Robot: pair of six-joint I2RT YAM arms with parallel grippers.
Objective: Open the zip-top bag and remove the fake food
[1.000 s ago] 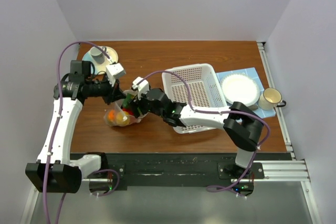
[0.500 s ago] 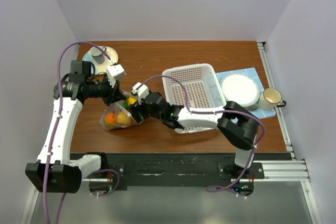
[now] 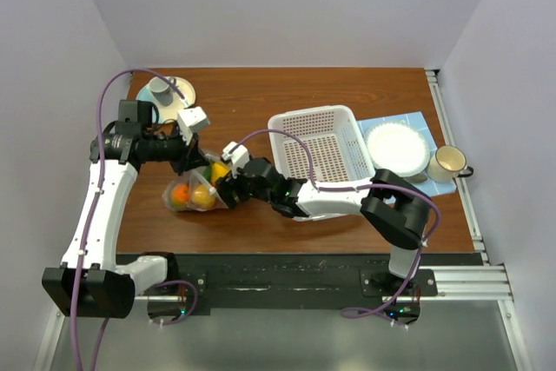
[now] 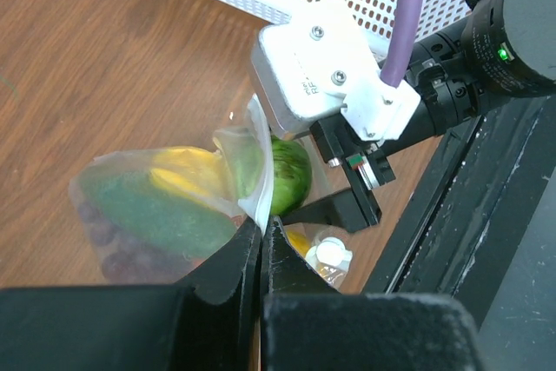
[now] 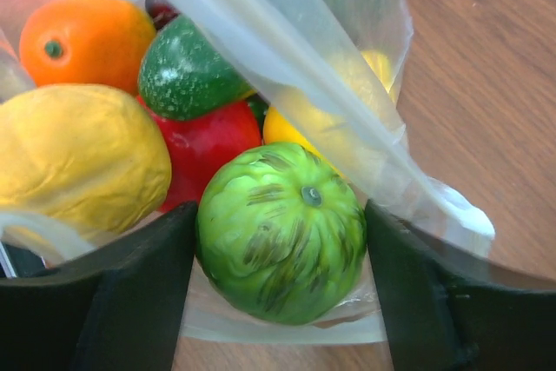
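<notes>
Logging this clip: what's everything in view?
zip-top bag: 1, clear, table left-centre
green round fruit: 1, green, bag mouth
yellow pieces: 2, yellow, in bag
orange: 1, orange, in bag
red fruit: 1, red, in bag
cucumber: 1, dark green, in bag
grapes: 1 bunch, purple, in bag
basket: 1, white, table centre
plate: 1, white, on blue mat, right
mug: 1, cream, right edge
cup: 1, grey, far-left corner
table: 1, brown wood, under everything
left hand: 1, black, pinching bag edge
right hand: 1, black, closing on green round fruit

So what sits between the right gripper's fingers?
The green round fruit, touching both fingers of the right gripper, in the zip-top bag's mouth; the right wrist view shows it.
</notes>
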